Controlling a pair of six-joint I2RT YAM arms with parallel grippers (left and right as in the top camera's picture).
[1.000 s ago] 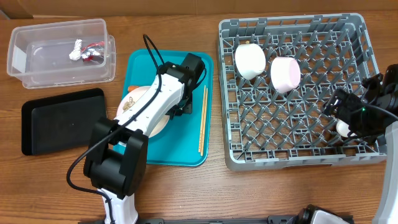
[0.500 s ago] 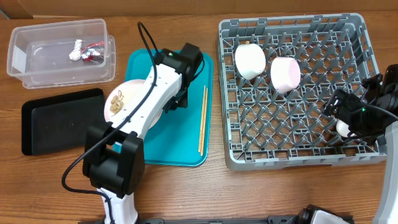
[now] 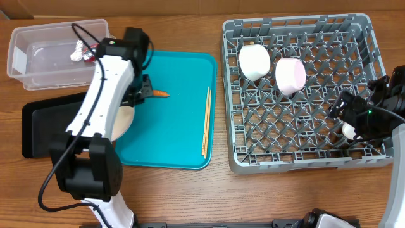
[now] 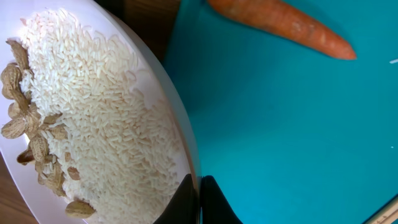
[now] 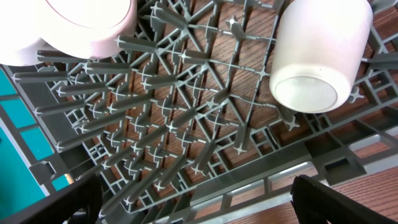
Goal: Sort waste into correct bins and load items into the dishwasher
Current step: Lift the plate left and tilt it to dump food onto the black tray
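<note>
Left gripper (image 3: 140, 96): closed on the rim of the plate (image 4: 181, 146), its fingertips (image 4: 208, 202) pinching the edge from both sides
Plate: held at the left edge of the teal tray (image 3: 177, 136), reaching over that edge toward the black tray (image 3: 47, 126); the left arm hides most of it from above
Food scraps (image 4: 81, 118): on the plate, a spread of pale rice-like grains with beige nut-like pieces gathered along one side
Carrot (image 3: 160, 94): lies on the teal tray near its rear left corner, just beside the left gripper and apart from the plate
Chopsticks (image 3: 206, 121): lie side by side along the teal tray's right edge
Wrapper (image 3: 82, 52): crumpled inside the clear tub (image 3: 35, 71) at the desk's (image 3: 253, 196) rear left corner
Black tray: on the desk in front of the clear tub, left of the teal tray
Dish rack (image 3: 291, 166): fills the right side of the desk
Bowls: two, one (image 3: 255, 61) and the other (image 3: 290, 75), propped on their sides among the pegs in the rack's rear left part
Cup (image 5: 317, 56): in the rack near its right edge, its base turned to the right wrist camera
Right gripper (image 5: 196, 202): fingers spread wide, gripping nothing, over the rack's right side beside the cup
</note>
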